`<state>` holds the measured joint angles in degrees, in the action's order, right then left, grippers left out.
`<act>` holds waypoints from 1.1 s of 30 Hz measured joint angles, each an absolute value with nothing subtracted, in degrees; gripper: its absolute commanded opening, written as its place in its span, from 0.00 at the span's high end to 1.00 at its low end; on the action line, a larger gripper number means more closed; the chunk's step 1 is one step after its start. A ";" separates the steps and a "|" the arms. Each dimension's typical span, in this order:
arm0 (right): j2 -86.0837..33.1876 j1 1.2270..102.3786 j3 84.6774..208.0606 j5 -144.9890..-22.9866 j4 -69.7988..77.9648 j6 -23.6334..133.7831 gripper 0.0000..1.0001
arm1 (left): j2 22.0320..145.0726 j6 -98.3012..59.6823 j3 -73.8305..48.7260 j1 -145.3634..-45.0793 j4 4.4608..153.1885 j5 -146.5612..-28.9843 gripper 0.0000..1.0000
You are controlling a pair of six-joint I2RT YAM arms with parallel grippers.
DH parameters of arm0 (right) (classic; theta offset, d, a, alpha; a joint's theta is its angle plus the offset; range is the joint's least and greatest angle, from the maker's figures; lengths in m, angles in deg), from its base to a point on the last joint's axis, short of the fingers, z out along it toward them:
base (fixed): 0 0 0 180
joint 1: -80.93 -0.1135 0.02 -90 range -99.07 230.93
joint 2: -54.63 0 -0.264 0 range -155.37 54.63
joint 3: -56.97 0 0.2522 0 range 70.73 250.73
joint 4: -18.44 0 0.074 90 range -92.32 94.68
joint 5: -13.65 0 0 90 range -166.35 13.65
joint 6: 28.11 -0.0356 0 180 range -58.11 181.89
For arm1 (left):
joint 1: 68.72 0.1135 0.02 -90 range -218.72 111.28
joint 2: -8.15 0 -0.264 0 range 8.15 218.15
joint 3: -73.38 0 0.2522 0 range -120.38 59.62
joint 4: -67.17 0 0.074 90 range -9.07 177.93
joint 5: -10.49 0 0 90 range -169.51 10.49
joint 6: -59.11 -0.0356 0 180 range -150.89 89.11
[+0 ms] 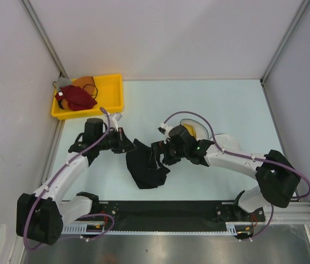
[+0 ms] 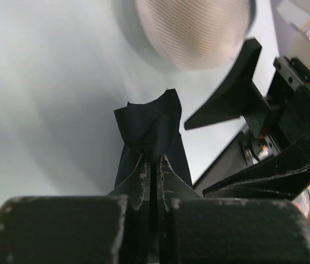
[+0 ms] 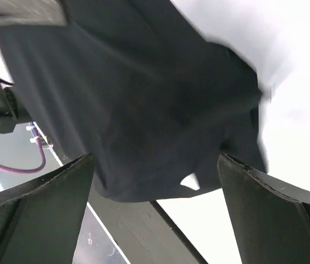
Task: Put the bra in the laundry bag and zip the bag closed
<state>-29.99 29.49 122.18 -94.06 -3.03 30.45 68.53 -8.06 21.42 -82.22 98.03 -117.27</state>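
Left gripper (image 2: 150, 160) is pinching the black bra (image 1: 147, 168) tight, right gripper (image 1: 156, 155) is gaping wide beside it, gripping nothing. Right arm (image 1: 232, 159) is blocking most of the laundry bag (image 2: 193, 30) behind; yellow bin (image 1: 114, 99) is sitting far-left.

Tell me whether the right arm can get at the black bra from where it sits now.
Probably yes. The right arm's open fingers face the bra at close range, with nothing between them. The left arm's shut fingers hold the bra up by one end.
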 measured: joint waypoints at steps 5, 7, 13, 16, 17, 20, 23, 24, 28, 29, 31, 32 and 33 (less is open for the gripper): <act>-26.82 30.21 122.31 -94.87 -3.20 32.22 0.00 | 72.04 -9.17 20.98 -83.20 97.73 -122.19 0.91; -25.27 30.45 122.28 -94.89 -3.09 32.17 0.00 | 74.71 -9.52 20.79 -83.44 97.77 -122.36 0.85; -24.43 30.67 121.04 -94.91 -2.30 31.87 0.00 | 80.88 -10.55 20.61 -83.31 98.27 -118.30 0.51; -24.06 30.74 119.27 -94.89 -2.48 31.85 0.00 | 80.90 -11.16 19.98 -82.83 98.91 -115.43 0.30; -23.67 30.84 118.70 -94.91 -2.70 31.85 0.00 | 80.88 -11.36 19.67 -82.72 99.06 -114.36 0.16; -21.77 31.35 117.52 -95.05 -3.27 31.89 0.00 | 80.44 -11.45 19.52 -82.31 99.45 -111.17 0.07; -20.02 32.24 117.00 -95.33 -3.27 31.91 0.00 | 78.86 -11.08 19.70 -81.91 100.22 -108.24 0.02; -19.54 32.48 116.78 -95.48 -3.24 31.91 0.00 | 77.82 -10.90 19.89 -81.80 100.48 -107.13 0.00; -17.77 33.34 115.55 -96.07 -3.27 31.93 0.00 | 73.79 -8.63 21.51 -81.08 101.11 -102.38 0.01; -17.48 33.47 115.31 -96.27 -3.31 31.96 0.00 | 73.47 -7.88 22.12 -80.38 101.05 -102.19 0.00; -17.05 33.60 114.90 -96.44 -3.27 31.93 0.00 | 73.71 -5.96 24.09 -77.43 100.72 -102.67 0.02; -16.81 33.60 114.61 -96.55 -3.16 31.93 0.00 | 74.19 -5.33 24.74 -76.38 100.79 -102.73 0.03; -16.52 33.66 114.28 -96.64 -3.11 31.91 0.00 | 74.82 -4.78 25.31 -75.46 100.83 -102.82 0.04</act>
